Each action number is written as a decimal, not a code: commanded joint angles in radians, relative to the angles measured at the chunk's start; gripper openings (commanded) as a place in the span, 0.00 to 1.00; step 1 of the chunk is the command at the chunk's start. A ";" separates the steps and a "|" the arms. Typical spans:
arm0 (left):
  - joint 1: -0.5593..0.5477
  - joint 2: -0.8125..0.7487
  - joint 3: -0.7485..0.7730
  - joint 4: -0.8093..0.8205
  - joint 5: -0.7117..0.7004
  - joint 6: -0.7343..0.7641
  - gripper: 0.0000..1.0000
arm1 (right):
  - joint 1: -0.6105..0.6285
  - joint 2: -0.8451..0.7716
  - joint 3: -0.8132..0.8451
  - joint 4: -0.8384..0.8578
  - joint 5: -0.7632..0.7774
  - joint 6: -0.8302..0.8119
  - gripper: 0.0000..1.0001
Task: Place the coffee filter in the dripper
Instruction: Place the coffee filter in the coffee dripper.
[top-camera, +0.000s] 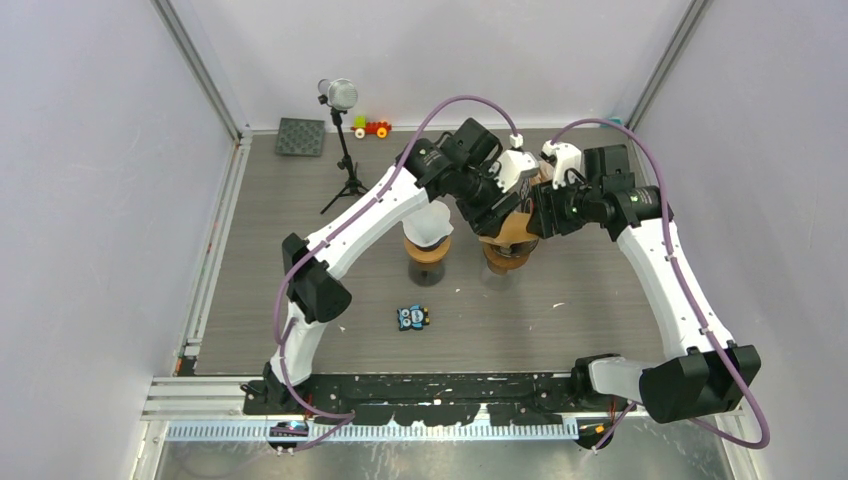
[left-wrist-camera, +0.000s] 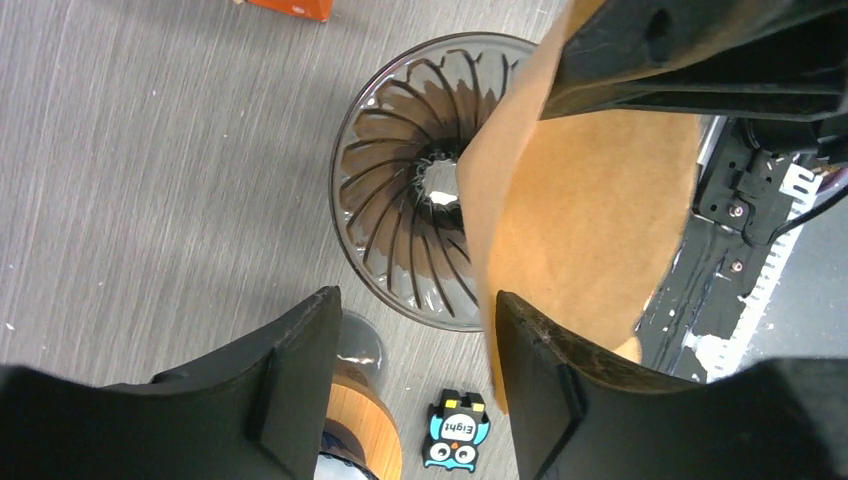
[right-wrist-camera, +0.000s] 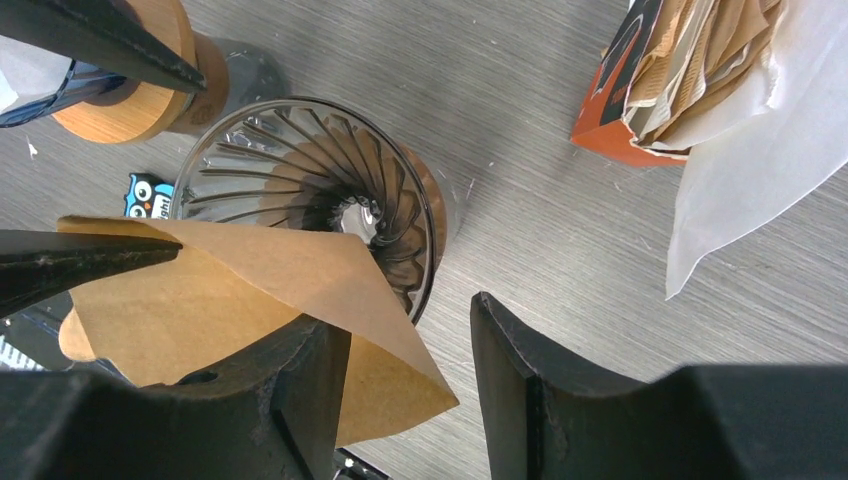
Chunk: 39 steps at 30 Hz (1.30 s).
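The glass ribbed dripper (left-wrist-camera: 400, 215) (right-wrist-camera: 300, 180) stands on the table (top-camera: 600, 300) under both grippers. A brown paper coffee filter (left-wrist-camera: 590, 200) (right-wrist-camera: 220, 290) hangs opened into a cone, tilted over the dripper's rim and not seated in it. My right gripper (right-wrist-camera: 405, 320) is open, with one finger (right-wrist-camera: 300, 390) pushed inside the filter's mouth, so the paper drapes over it. My left gripper (left-wrist-camera: 417, 300) is open with the filter's edge between its fingers, just inside its right finger (left-wrist-camera: 545, 365). From above, both grippers meet over the dripper (top-camera: 505, 258).
A second dripper (top-camera: 428, 245) with a wooden collar and a white filter stands just left. An owl toy (top-camera: 413, 318) lies in front of it. An orange box of filters (right-wrist-camera: 610, 125) with a white paper (right-wrist-camera: 750, 140) is close by. A microphone stand (top-camera: 345, 150) rises at the back left.
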 joint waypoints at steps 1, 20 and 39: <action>-0.001 -0.072 -0.027 0.044 -0.053 -0.060 0.61 | -0.005 -0.004 -0.012 0.031 -0.003 0.029 0.52; 0.000 -0.074 -0.087 0.086 -0.068 -0.198 0.66 | -0.005 -0.017 -0.044 0.037 0.035 0.072 0.52; 0.035 -0.025 -0.084 0.069 -0.036 -0.179 0.64 | -0.005 0.042 -0.003 0.033 0.034 0.034 0.52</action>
